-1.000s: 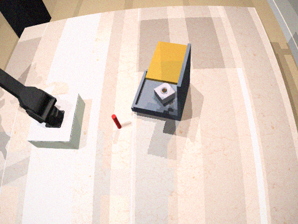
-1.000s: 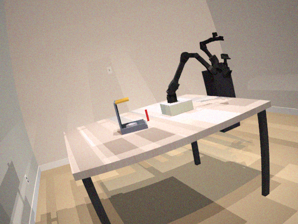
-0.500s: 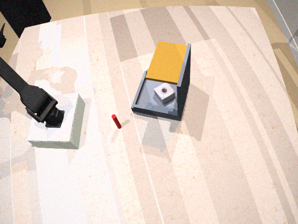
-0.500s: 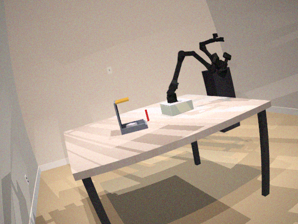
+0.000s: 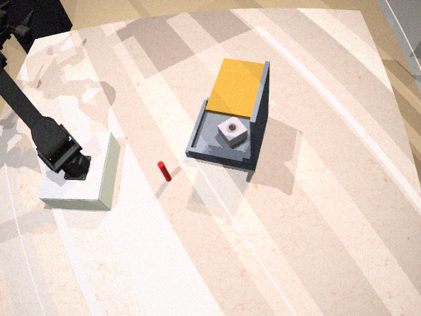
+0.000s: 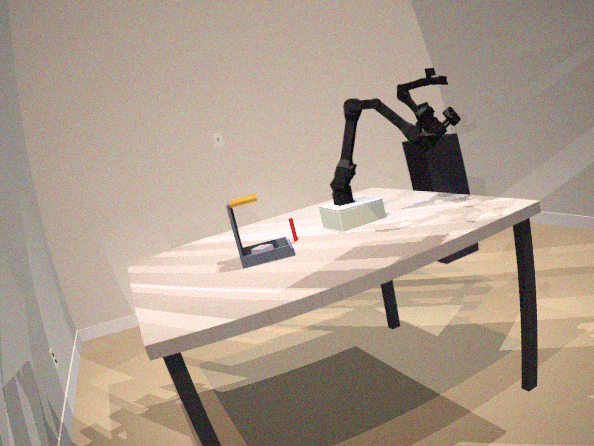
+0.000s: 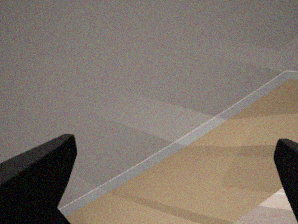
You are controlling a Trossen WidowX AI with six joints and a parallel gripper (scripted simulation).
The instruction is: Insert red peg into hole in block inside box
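The red peg (image 5: 164, 172) (image 6: 293, 230) stands upright on the table, outside the grey box (image 5: 216, 160) (image 6: 270, 257) and between it and the arm's base. Inside the box, the pale block (image 5: 227, 132) (image 6: 262, 248) sits on the floor, with its hole visible from the top view and no peg in it. The yellow roof (image 5: 235, 86) (image 6: 243, 201) sticks out from the top of the back wall, high over the floor. My gripper (image 7: 176, 147) is open and empty, its fingers wide apart. It is raised on the arm's far side, away from the peg and the box.
The arm's base stands on a pale green-white block (image 5: 106, 173) (image 6: 352, 215) on the table (image 5: 301, 248) (image 6: 350, 260). A black pedestal (image 5: 49, 14) (image 6: 452, 165) stands beyond the table edge, near the raised arm. The wrist view shows mostly wall and floor, with a small piece of table.
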